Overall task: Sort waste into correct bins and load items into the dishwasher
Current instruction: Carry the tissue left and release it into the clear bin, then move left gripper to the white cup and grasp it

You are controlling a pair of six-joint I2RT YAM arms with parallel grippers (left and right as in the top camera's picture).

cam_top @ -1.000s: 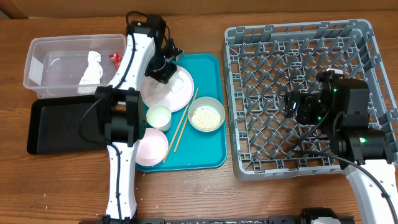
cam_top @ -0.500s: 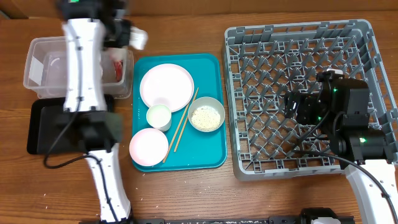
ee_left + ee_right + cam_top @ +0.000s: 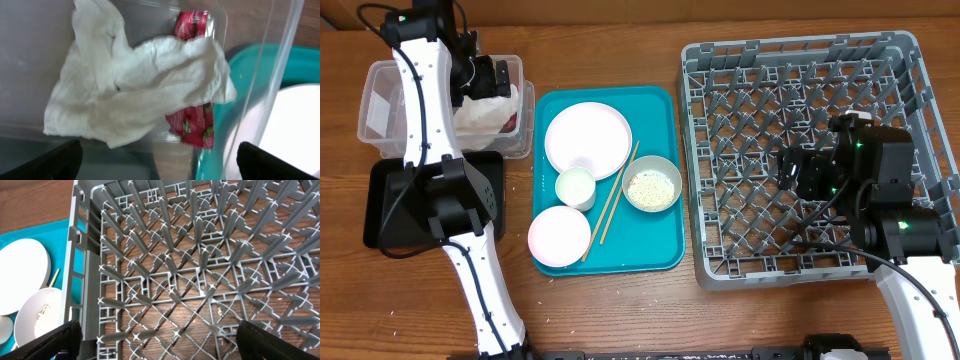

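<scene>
**A:** What's new?

**B:** A second ago the left gripper (image 3: pixel 492 77) was down at the white plate (image 3: pixel 588 140). Now it hangs over the tub (image 3: pixel 370 95) with its fingers spread wide, gripping nothing. The napkin (image 3: pixel 135 95) lies in the tub beneath it, draped over the wrapper (image 3: pixel 192 125).

**A:** So the paper waste is sorted?

**B:** I'd say so, as the white plate is bare. The rice (image 3: pixel 652 186) sits in the bowl (image 3: pixel 669 170) on the tray (image 3: pixel 660 245), not yet tipped out, and the rack (image 3: pixel 800 60) holds no dishes.

**A:** And the right gripper (image 3: pixel 788 170)?

**B:** Unmoved over the rack, fingers apart, empty.

**A:** What are the materials like?

**B:** The napkin is soft, thin and crumpled. The wrapper is glossy red film, creased. The tub is clear, thin-walled plastic with rounded corners. The plates, cup (image 3: pixel 575 186) and bowl are round, smooth and hard. The chopsticks (image 3: pixel 616 198) are slim pale wood. The rack is grey moulded plastic, an open lattice with upright pegs.
</scene>
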